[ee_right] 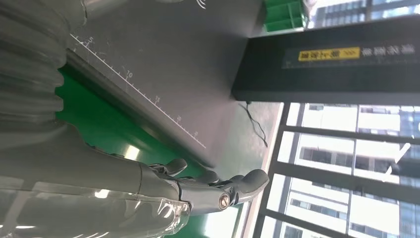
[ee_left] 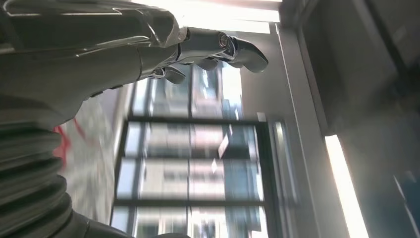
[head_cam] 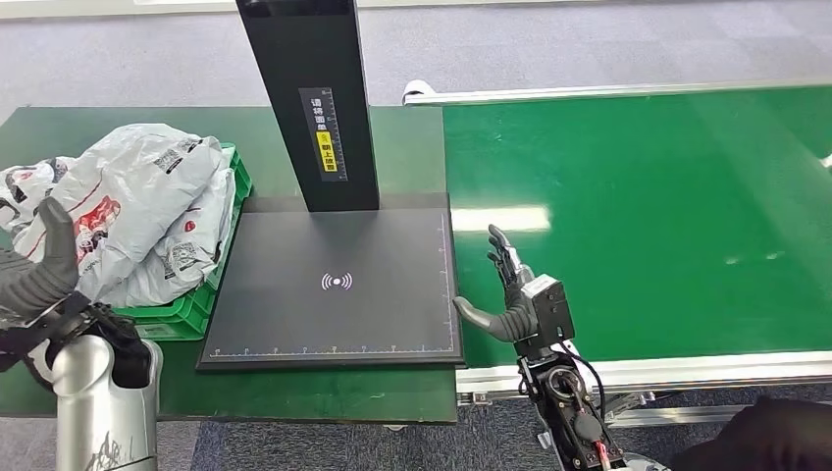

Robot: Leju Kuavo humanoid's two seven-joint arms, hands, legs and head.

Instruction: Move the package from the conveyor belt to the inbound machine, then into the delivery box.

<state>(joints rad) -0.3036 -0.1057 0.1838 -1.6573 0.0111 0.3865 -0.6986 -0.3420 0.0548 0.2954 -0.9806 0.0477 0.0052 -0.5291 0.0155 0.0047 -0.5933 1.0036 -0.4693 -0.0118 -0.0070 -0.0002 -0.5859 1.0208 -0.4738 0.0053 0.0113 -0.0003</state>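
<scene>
Several white plastic packages [head_cam: 147,206] lie heaped in the green delivery box [head_cam: 186,309] at the left. My left hand [head_cam: 34,270] is raised beside the heap with its fingers spread and holds nothing; the left wrist view shows the left hand [ee_left: 124,44] empty, with a blur of white package [ee_left: 84,148] behind it. The inbound machine's black platform [head_cam: 334,285] is bare. My right hand [head_cam: 510,294] hovers open over the conveyor belt [head_cam: 638,226], at its left edge next to the platform, thumb toward it. No package lies on the visible belt.
The machine's black column [head_cam: 314,98] rises at the back of the platform and also appears as the column [ee_right: 322,64] beyond the platform [ee_right: 163,64] in the right wrist view. The belt's metal front rail [head_cam: 687,371] runs along the near edge. A dark shape [head_cam: 765,437] sits at the bottom right.
</scene>
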